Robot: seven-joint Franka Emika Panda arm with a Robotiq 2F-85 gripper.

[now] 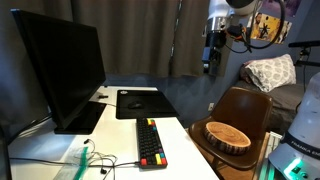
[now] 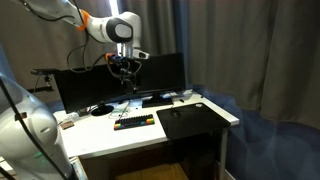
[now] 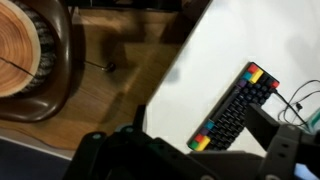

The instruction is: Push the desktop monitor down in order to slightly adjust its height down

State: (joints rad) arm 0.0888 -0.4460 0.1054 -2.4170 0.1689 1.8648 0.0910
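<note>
At desk (image 2: pixel 95 135) back edge: desktop monitor (image 2: pixel 160 78), dark. Gripper (image 2: pixel 125 72) hangs aloft, apart from it. Released, wide open.

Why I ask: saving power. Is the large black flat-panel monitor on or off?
Seems off: the monitor shows dark and blank in both exterior views.

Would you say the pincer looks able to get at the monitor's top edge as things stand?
Probably yes: the pincer hangs in free air, apart from the desktop monitor, with nothing seen standing between them; the keyboard lies flat, low on the desk.
</note>
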